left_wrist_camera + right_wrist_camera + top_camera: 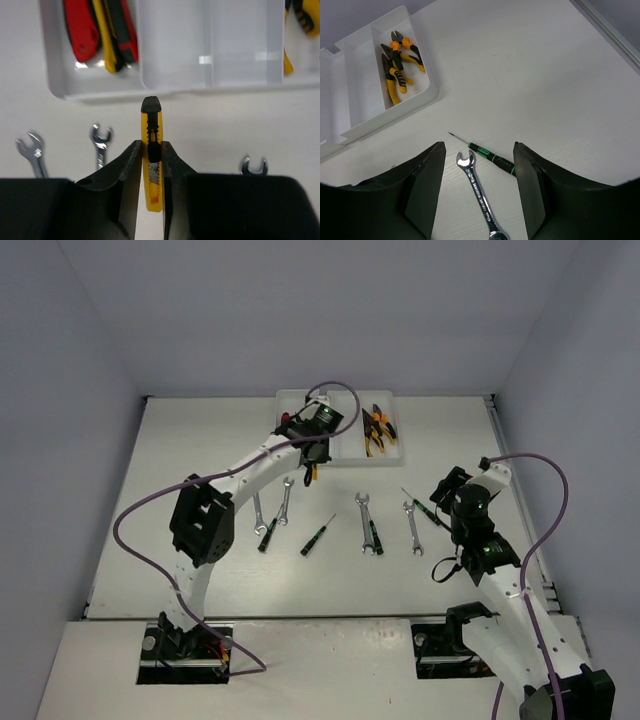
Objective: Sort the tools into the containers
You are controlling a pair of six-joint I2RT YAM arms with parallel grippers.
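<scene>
One yellow cutter (151, 125) pinched in left gripper (151, 150), long axis pointing at tray (60, 85) just ahead, red cutters (82, 30) ahead-left. Right gripper (479, 147) spread over wrench (477, 192).

Yellow cutter (151, 135) (black nose foremost) just short of white tray (57, 75)

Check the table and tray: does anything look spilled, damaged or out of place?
Nothing stands out. The tray looks intact, cutters and pliers lie inside their slots, and the left claw grips a yellow cutter. Wrenches and screwdrivers lie loose on the table, unsorted.
</scene>
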